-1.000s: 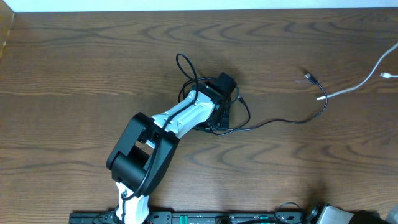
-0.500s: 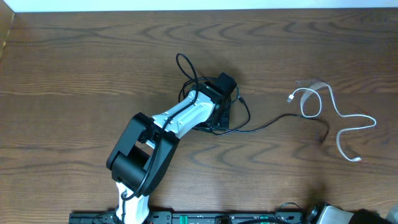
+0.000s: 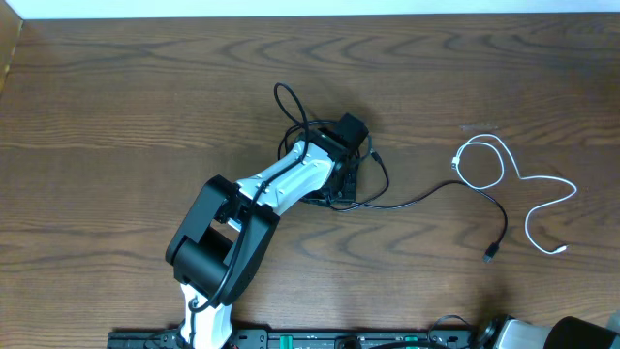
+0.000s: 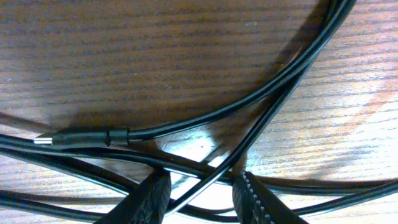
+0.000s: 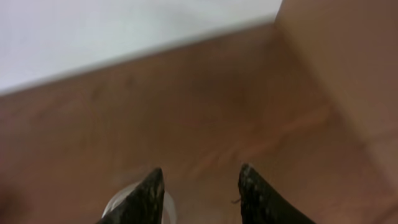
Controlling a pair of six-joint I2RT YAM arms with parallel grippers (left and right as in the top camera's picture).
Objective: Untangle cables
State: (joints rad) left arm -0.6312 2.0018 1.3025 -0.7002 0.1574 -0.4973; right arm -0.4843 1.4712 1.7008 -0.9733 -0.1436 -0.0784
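Observation:
A tangle of black cables (image 3: 363, 189) lies mid-table under my left arm (image 3: 291, 179). In the left wrist view my left gripper (image 4: 203, 175) stands open low over the cords, and one thin black cable (image 4: 211, 180) runs through the gap. A black plug (image 4: 81, 137) lies just ahead. One black cord trails right to a plug (image 3: 491, 255). The white cable (image 3: 457, 163) lies loose in a loop and curl at the right, crossing that cord. My right gripper (image 5: 201, 169) is open and empty, with a bit of white cable (image 5: 111, 203) behind its left finger.
The arms' mounting rail (image 3: 320, 339) runs along the table's front edge, with part of the right arm (image 3: 581, 334) at the bottom right corner. A pale strip (image 3: 291, 8) borders the table's far edge. A brown board (image 5: 336, 74) shows in the blurred right wrist view.
The right gripper has opened. The white cable, stretched toward the right edge before, has dropped into a loose curl on the table. The black cord's plug end swung toward the front.

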